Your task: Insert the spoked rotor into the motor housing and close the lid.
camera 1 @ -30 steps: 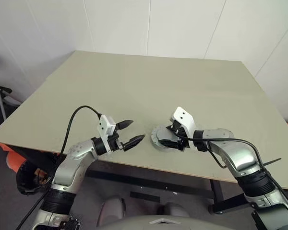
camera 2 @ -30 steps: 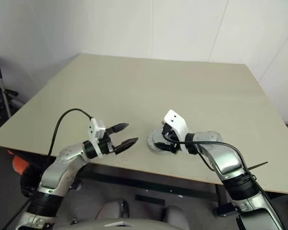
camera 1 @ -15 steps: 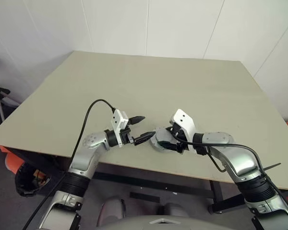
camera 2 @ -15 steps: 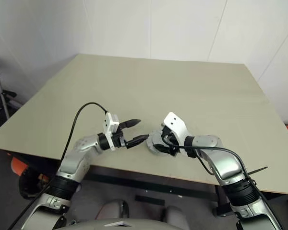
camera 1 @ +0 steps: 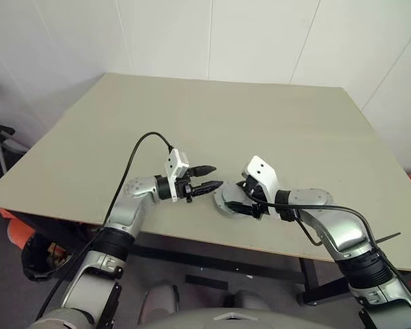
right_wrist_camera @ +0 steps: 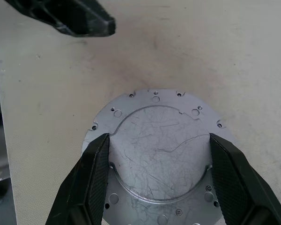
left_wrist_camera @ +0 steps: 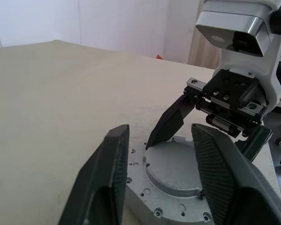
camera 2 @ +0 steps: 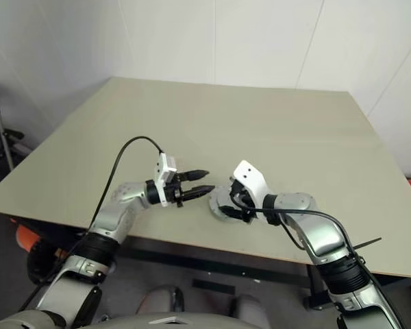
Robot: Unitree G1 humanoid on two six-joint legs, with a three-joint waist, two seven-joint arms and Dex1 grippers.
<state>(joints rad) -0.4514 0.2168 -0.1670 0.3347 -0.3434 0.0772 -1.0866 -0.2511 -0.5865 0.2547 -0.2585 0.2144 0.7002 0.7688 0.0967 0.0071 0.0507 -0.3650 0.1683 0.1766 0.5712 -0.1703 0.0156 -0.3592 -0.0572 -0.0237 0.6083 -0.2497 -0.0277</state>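
The motor housing (camera 1: 225, 199) is a round grey metal puck lying near the table's front edge. Its upward face (right_wrist_camera: 159, 150) is flat and scratched, with a raised round centre and small holes around the rim. I cannot tell whether that face is the lid. The spoked rotor is out of view. My right gripper (right_wrist_camera: 160, 140) is shut on the housing, one finger (right_wrist_camera: 96, 173) pressed against each side of the raised centre. My left gripper (camera 1: 217, 175) points level at the housing from the left, just short of its rim. It is open by a narrow gap and holds nothing.
The housing lies on a beige table (camera 1: 226, 116), whose front edge (camera 1: 192, 236) runs just below both grippers. A black cable (camera 1: 140, 147) arches over my left forearm. White walls stand behind the table. An orange object (camera 1: 17, 229) lies on the floor at the left.
My left gripper has moved to the right, up to the housing's left side, and its fingers have drawn closer together. The right gripper and the housing have stayed put.
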